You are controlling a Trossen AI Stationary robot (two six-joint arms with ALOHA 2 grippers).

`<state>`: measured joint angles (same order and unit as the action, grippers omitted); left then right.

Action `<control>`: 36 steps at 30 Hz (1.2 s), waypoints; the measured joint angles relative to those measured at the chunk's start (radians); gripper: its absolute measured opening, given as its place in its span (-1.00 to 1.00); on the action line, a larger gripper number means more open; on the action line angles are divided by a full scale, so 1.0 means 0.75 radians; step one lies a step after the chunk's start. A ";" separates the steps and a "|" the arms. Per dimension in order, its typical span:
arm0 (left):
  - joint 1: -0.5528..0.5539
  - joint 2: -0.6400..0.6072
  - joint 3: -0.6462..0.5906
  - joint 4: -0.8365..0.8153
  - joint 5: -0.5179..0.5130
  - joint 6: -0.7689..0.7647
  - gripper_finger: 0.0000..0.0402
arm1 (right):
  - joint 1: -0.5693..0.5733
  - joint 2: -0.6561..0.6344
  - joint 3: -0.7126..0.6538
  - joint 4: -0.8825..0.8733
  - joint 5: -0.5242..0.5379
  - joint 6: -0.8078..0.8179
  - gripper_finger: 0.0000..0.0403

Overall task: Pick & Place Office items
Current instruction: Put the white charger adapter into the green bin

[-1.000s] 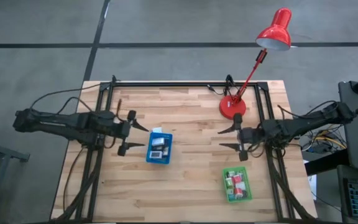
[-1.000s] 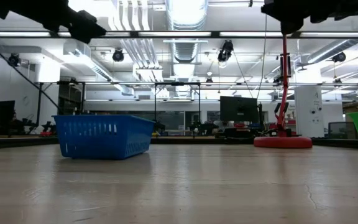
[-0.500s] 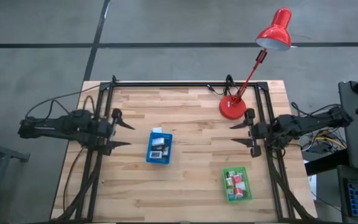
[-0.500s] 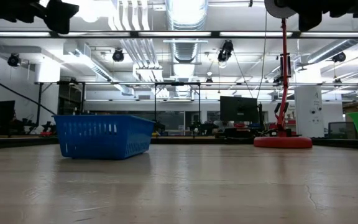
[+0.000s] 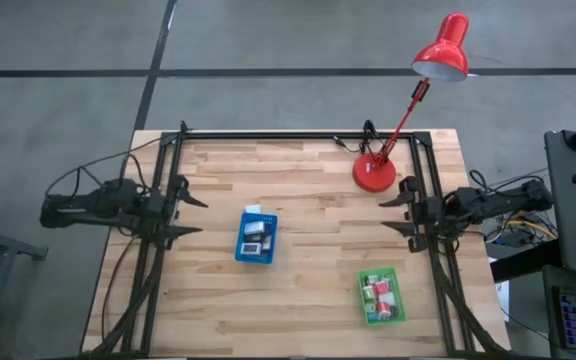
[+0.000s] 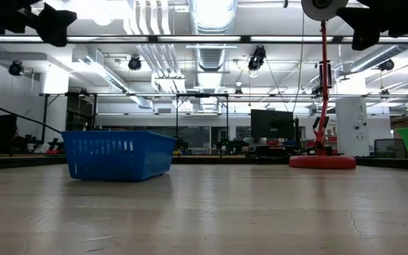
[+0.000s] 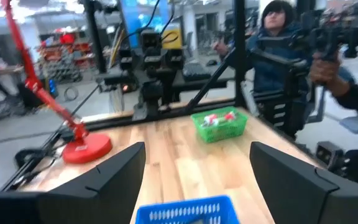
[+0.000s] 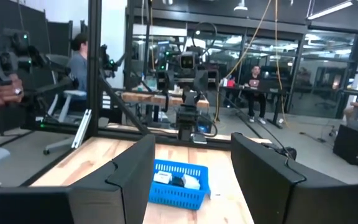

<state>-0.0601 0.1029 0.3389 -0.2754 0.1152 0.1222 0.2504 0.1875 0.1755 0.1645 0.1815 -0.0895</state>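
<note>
Office items nearly all sit in the two trays, with one small white item loose on the tabletop against the blue tray's far edge: a few white, black and light-coloured small blocks in the blue tray left of centre, and red, white and green bits in the green tray near the right front edge. Too small to tell individual pieces apart. Left gripper hangs at the left edge of the tabletop, jaws spread, nothing between them; the blue tray lies to its right and slightly nearer, tray long axis running near-to-far. Right gripper hangs at the right edge just beside the red lamp base, jaws spread and empty too; the green tray is nearer than it and a touch left, long axis also roughly near-to-far. Both jaw pairs point inward toward the table centre and ride high, well above the trays in the low view. Left arm is nearer the blue tray, right arm nearer the green one; each is well apart from its tray. My read: any next pick needs a reach inward plus a descent into or beside a tray; items are packed close, so neighbours could get nudged. People visible beyond the table in the wrist views, clear of the arms.
</note>
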 joint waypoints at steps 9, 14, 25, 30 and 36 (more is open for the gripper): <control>0.000 -0.067 -0.001 -0.097 -0.068 0.000 0.45 | 0.000 -0.191 -0.047 -0.140 0.006 0.002 0.01; 0.001 -0.138 -0.047 -0.096 -0.120 -0.024 0.45 | 0.000 -0.250 -0.105 -0.169 0.097 0.006 0.01; 0.012 -0.137 -0.158 0.043 -0.215 -0.100 0.45 | 0.000 -0.249 -0.211 -0.169 0.172 0.006 0.01; 0.018 -0.137 -0.174 0.041 -0.223 -0.101 0.46 | 0.000 -0.239 -0.215 -0.167 0.172 -0.002 0.01; 0.020 -0.137 -0.201 0.035 -0.280 -0.125 0.46 | 0.000 -0.229 -0.215 -0.166 0.171 0.001 0.01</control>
<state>-0.0452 0.0002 0.1880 -0.2489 -0.0945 0.0285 0.2504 0.0154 0.0143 0.0399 0.3096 -0.0883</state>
